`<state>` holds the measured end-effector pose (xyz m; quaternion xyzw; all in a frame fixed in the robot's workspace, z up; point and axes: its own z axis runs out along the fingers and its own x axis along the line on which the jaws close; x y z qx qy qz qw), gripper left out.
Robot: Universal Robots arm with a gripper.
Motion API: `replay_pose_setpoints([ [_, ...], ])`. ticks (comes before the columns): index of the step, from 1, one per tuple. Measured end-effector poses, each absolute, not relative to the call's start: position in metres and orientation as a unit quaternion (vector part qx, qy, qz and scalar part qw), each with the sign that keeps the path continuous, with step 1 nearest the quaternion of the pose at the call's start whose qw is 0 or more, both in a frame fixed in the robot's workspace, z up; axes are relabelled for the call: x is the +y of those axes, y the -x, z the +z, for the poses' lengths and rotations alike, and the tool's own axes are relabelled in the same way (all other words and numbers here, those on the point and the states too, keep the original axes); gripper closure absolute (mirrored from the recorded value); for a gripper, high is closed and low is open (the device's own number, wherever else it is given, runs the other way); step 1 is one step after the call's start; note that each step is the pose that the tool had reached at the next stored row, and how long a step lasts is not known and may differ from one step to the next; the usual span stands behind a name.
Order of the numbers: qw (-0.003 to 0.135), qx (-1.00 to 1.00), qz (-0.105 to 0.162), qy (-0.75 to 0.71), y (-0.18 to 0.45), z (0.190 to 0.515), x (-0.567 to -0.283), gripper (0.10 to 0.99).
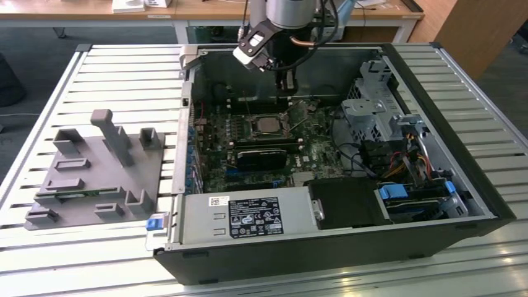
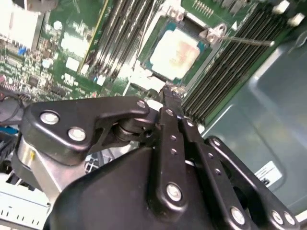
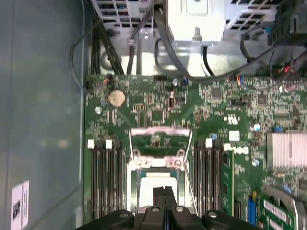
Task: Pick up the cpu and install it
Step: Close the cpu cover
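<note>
gripper (image 1: 286, 94) is down inside the open pc case (image 1: 330, 257), over the mobo (image 1: 247, 158), at the far edge of the socket (image 1: 247, 127) as the exterior view shows it. fingers (image 3: 159, 206) are pressed together, just a hairline seam between them in the first wrist view, and nothing is clamped in them. second wrist view agrees: gripper (image 2: 169, 95) tips meet and are empty

cpu (image 1: 266, 125) lies flat in the socket w/ its silvery top up and bare. pale rim is clear in the second wrist view (image 2: 175, 51). gripper tips sit near one edge of it but apart, no contact afaict. in the first wrist view the cpu (image 3: 144, 189) is partly hidden behind the fingers

thin metal lever (image 2: 247, 41) sticks out from a socket corner. ram slots (image 3: 108, 177) run along both sides of the socket

labels: big black sticker (image 1: 251, 216) w/ white print + symbols on the psu (image 1: 206, 226), and a white label (image 3: 18, 203) on the case wall, also in the second wrist view (image 2: 265, 173) (print on both too small to read)

grey tray (image 1: 99, 176) sits on the slatted table (image 1: 115, 74) at the exterior view's left of the case, well apart from the gripper. thin green stick (image 1: 78, 195) lies in it
</note>
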<state>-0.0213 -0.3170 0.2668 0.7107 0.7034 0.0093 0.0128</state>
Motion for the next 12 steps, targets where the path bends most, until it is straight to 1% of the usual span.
replay_pose_setpoints([
  [12,0.013,0.704,0.009,-0.71,-0.001,0.263,-0.317,0.98],
])
